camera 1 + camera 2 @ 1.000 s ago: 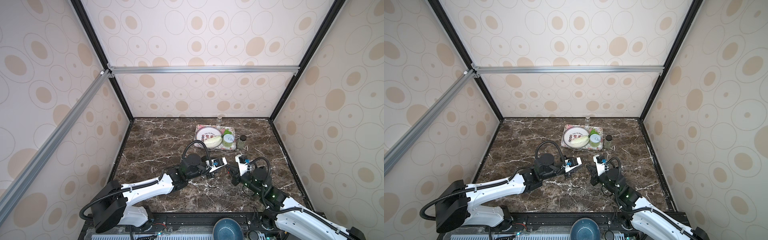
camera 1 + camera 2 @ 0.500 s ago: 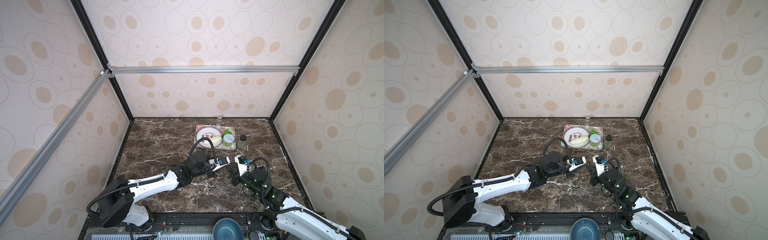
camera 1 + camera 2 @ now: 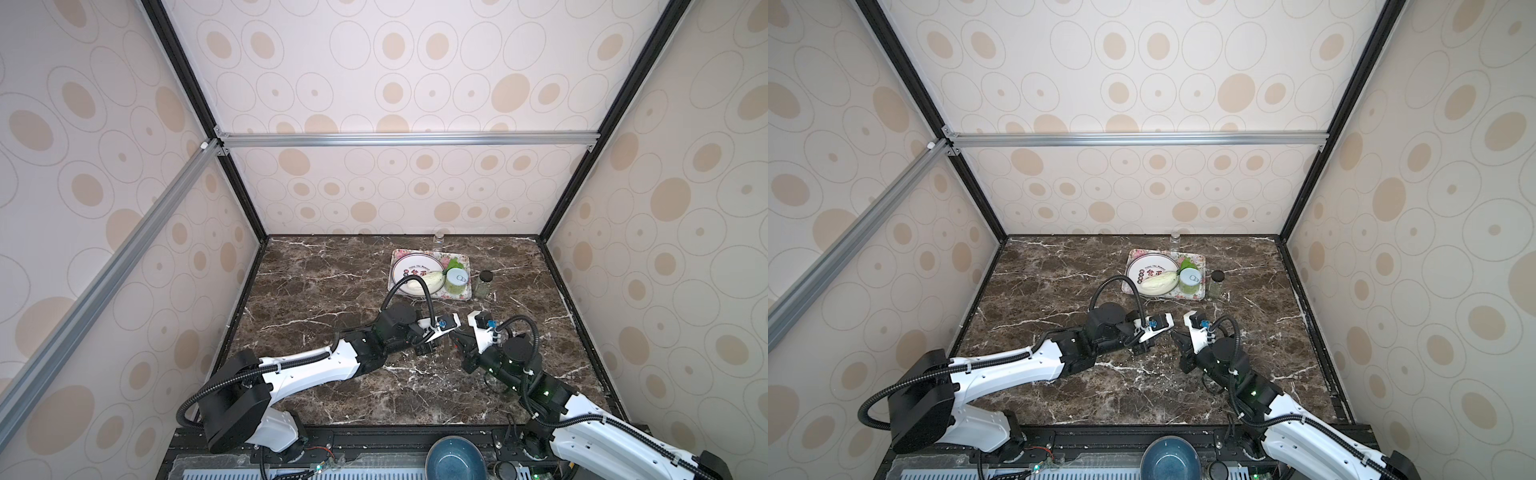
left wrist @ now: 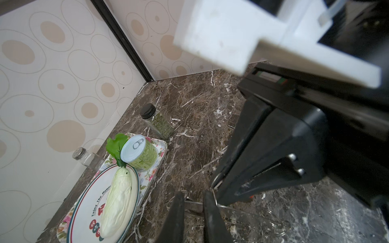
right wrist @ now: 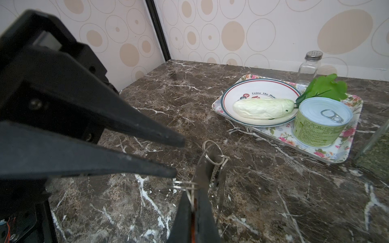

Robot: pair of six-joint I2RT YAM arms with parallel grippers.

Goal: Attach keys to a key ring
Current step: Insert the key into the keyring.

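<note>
While right claw (image 5: 193, 198) clamps key ring (image 5: 205, 166), left claw (image 5: 176, 157) narrowly parted, empty, just beside wire loop (image 5: 182, 185)

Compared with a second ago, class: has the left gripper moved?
Yes. In a top view the left gripper has shifted rightward in front of the floral tray, toward the spice jar side.

I'm looking into a test booth dressed up as a kitchen: wallpapered panels (image 3: 395, 83) on a metal frame (image 3: 415, 139), a marble-look counter (image 3: 332, 291), and a flowered tray (image 5: 328, 156) holding a plate (image 5: 252, 90) and can (image 5: 320, 124), with a spice jar (image 4: 157, 123) beside it.
</note>
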